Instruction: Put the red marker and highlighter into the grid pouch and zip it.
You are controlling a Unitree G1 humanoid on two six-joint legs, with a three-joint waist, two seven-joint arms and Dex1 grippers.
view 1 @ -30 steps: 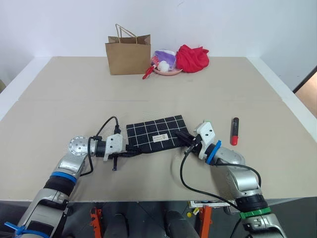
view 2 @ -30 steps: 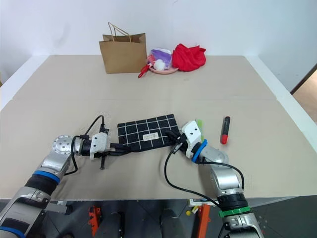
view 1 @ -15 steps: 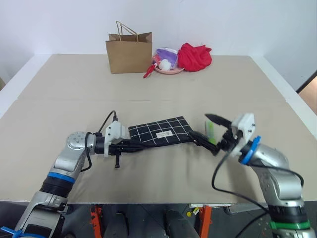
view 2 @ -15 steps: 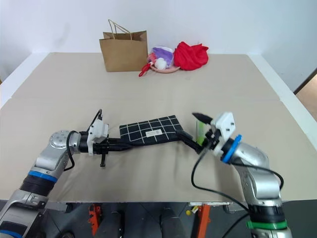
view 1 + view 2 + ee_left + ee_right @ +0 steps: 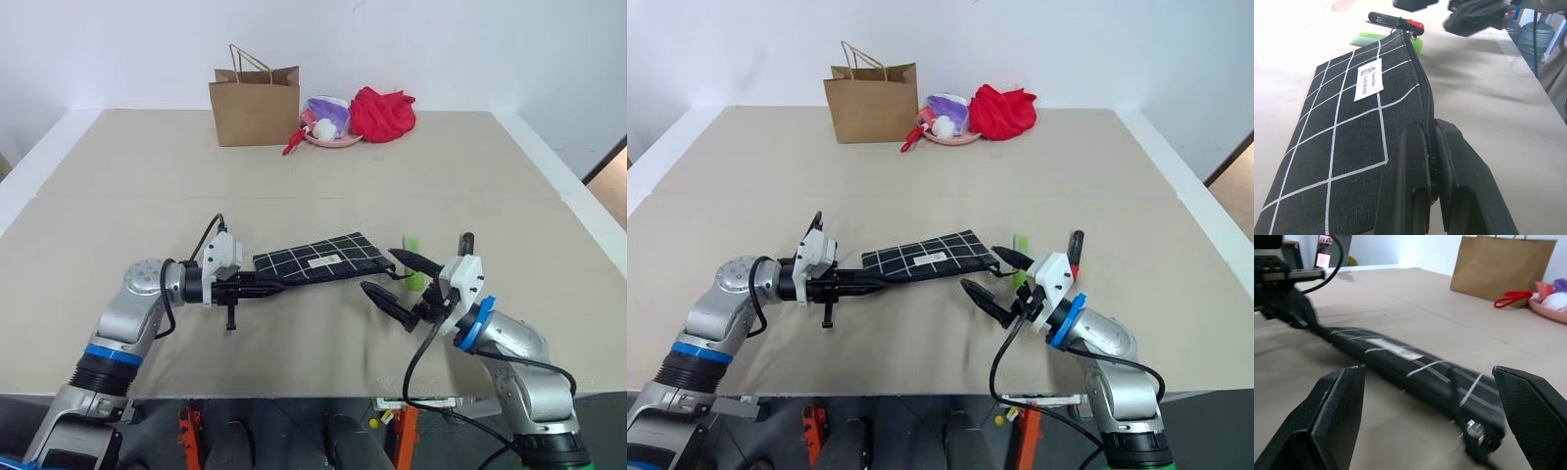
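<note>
The grid pouch (image 5: 315,259) hangs tilted above the table's middle. My left gripper (image 5: 257,284) is shut on its left end, pinching the zipper edge (image 5: 1426,147). Just off the pouch's right end, the lime-green highlighter (image 5: 413,262) lies on the table. The red marker (image 5: 1076,253) lies a little further right, partly behind my right hand. My right gripper (image 5: 397,279) stands open near the pouch's right end, with nothing between its fingers (image 5: 1337,416). The zipper pull (image 5: 1476,435) dangles at that end.
At the table's far edge stand a brown paper bag (image 5: 254,103), a pink plate (image 5: 331,140) with small items and a red cloth (image 5: 382,114). The table's right edge (image 5: 588,211) is near my right arm.
My right gripper went from shut at the pouch's right end to wide open and moved to the right. The left gripper raised its end of the pouch slightly.
</note>
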